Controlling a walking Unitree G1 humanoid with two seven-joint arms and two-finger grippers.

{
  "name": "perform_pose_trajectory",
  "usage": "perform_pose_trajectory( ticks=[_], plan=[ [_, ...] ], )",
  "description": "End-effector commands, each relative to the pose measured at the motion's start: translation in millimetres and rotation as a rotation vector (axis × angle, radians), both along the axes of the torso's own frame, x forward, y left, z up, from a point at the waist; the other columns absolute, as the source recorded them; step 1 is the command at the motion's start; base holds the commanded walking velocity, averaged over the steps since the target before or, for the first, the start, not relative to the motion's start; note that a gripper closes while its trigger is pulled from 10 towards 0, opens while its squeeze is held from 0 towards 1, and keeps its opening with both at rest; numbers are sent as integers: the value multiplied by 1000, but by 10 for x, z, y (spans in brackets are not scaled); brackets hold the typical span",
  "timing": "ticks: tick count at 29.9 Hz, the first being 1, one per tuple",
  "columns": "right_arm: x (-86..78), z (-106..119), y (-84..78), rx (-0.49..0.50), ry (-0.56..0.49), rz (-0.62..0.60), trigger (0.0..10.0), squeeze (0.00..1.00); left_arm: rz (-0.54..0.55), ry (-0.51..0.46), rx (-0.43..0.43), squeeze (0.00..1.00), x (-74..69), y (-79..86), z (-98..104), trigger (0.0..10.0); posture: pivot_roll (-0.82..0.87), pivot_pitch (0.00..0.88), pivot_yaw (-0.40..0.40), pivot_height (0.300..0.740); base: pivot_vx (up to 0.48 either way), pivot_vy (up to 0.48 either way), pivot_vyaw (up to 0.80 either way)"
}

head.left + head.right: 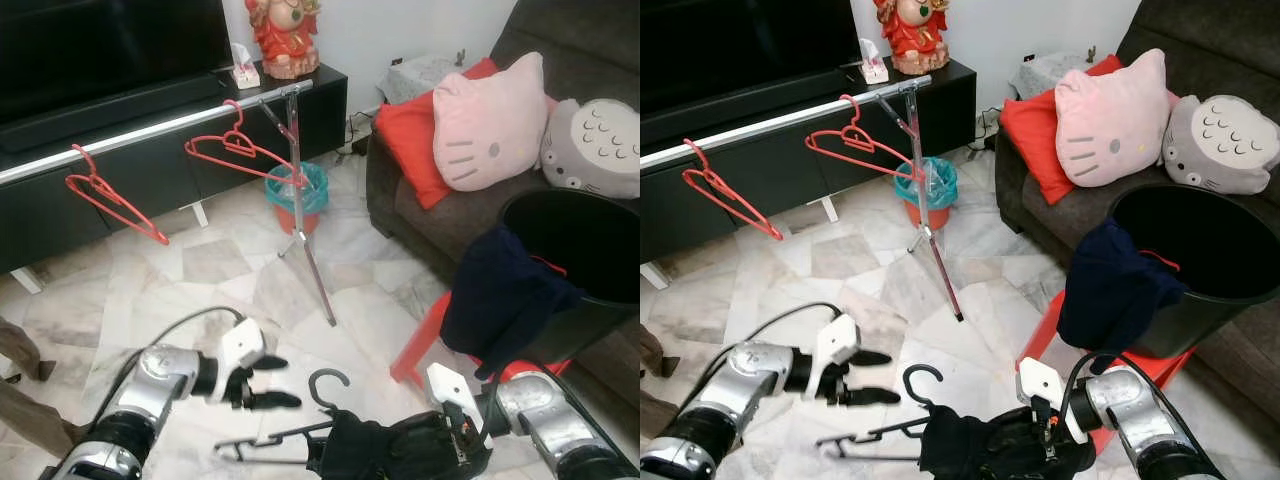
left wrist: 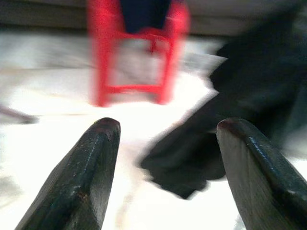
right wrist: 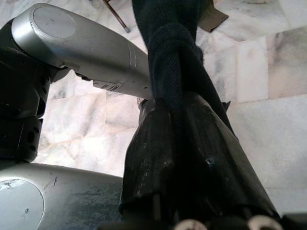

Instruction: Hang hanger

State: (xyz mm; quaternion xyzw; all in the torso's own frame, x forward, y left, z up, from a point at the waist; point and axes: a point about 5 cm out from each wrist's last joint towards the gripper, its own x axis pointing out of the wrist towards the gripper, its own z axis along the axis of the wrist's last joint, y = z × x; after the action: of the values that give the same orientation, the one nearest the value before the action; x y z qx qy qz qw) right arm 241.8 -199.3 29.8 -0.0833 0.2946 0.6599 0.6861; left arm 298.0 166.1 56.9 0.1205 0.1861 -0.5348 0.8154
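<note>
A black hanger with a dark garment bunched on it hangs low over the marble floor, hook up. My right gripper is shut on the garment, the cloth pinched between its fingers. My left gripper stands open just left of the hanger's hook, fingers spread and touching nothing. A silver rail at the back carries two red hangers.
The rail's tripod stand rises mid-floor. A black TV cabinet runs behind it, with a teal bin beside. On the right are a sofa with cushions, a black basket draped with dark clothes, and a red stool.
</note>
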Motion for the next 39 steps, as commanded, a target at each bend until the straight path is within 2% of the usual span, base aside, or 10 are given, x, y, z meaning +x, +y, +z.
perform_pose_trajectory(
  ticks=[1, 9, 13, 14, 18, 22, 29, 31, 34, 39],
  plan=[
    [11, 19, -29, 0, -19, -12, 0, 0, 70, -53, 35, 0, 66, 86, 34, 10000, -47, 23, 36, 740, 0, 0, 0],
    [68, 11, -96, -37, -78, -93, 0, 0, 279, -140, 75, 0, 168, 250, 36, 10000, -45, 30, 33, 740, 0, 0, 0],
    [210, 79, -218, -77, -204, -254, 0, 0, 630, -226, 217, 0, 283, 520, 13, 10000, -47, 34, 35, 740, 0, 0, 0],
    [210, 79, -218, -77, -204, -254, 0, 0, 630, -226, 217, 0, 283, 520, 13, 10000, -47, 34, 35, 740, 0, 0, 0],
    [243, 104, -290, -99, -263, -328, 0, 0, 888, -243, 319, 0, 291, 734, -26, 10000, -55, 36, 41, 740, 0, 0, 0],
    [226, 87, -310, -104, -279, -344, 0, 0, 969, -212, 348, 0, 250, 751, -118, 10000, -58, 38, 44, 740, 0, 0, 0],
    [246, 117, -283, -102, -315, -343, 0, 0, 989, -129, 459, 0, 138, 712, -317, 10000, -60, 40, 49, 740, 0, 0, 0],
    [285, 185, -264, -90, -339, -319, 0, 0, 831, -19, 484, 0, 14, 561, -500, 10000, -60, 40, 50, 740, 0, 0, 0],
    [310, 243, -254, -82, -354, -292, 0, 0, 712, 17, 491, 0, -56, 455, -584, 10000, -60, 40, 50, 740, 0, 0, 0],
    [348, 382, -223, -42, -361, -228, 0, 0, 602, 90, 466, 0, -136, 303, -677, 10000, -60, 39, 47, 740, 0, 0, 0]
  ],
)
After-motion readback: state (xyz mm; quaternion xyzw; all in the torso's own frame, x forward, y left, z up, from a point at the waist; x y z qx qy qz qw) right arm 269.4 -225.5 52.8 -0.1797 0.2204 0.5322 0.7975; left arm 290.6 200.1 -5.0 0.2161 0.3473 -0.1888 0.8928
